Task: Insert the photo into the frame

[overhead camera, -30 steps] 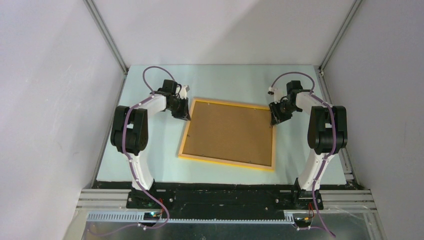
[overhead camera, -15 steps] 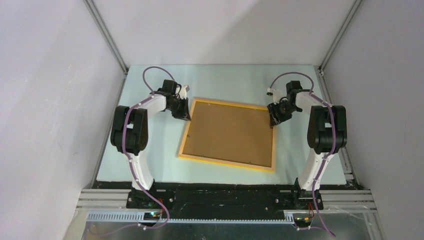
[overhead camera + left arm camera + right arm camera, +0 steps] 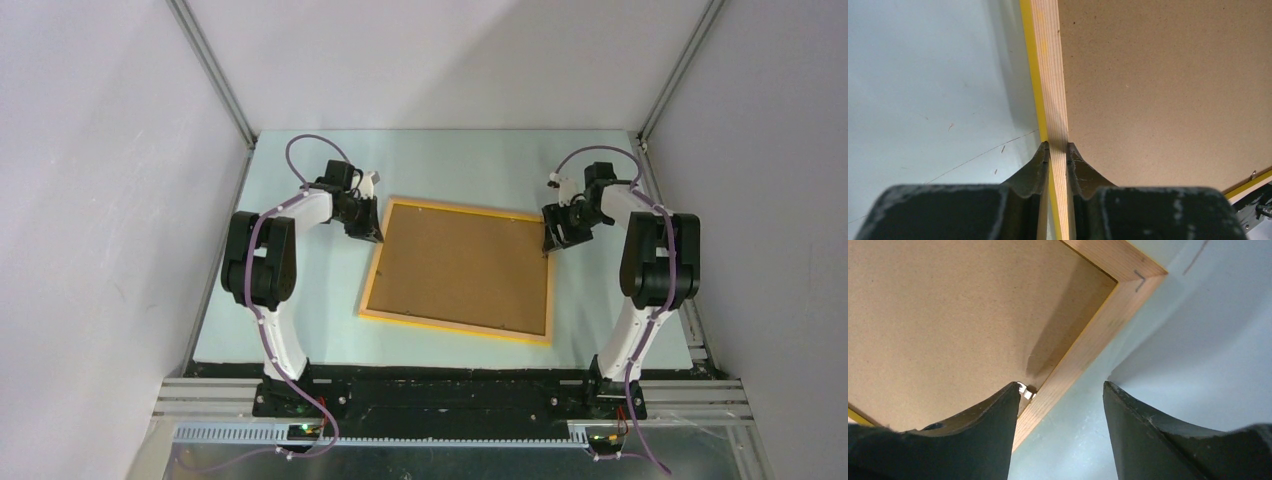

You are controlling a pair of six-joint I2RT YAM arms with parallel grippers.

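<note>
The yellow-orange wooden frame [image 3: 452, 329] lies face down on the pale table, with a plain brown backing board [image 3: 460, 265] filling it. The photo is hidden. My left gripper [image 3: 372, 234] is shut on the frame's left rail [image 3: 1050, 75] near its far left corner, one finger [image 3: 1034, 167] outside and one over the board. My right gripper [image 3: 550, 243] is open at the frame's far right corner, straddling the right rail [image 3: 1083, 352]; its left finger [image 3: 993, 415] is over the board beside a small metal tab [image 3: 1025, 391], its right finger [image 3: 1138, 420] over the table.
Grey enclosure walls with aluminium posts stand close on the left, right and back. The pale table [image 3: 450, 165] extends beyond the frame on all sides. A black rail [image 3: 450, 395] runs along the near edge.
My right gripper has shifted slightly right and its wrist has turned outward at the frame's far right corner. The left arm and the frame have not moved.
</note>
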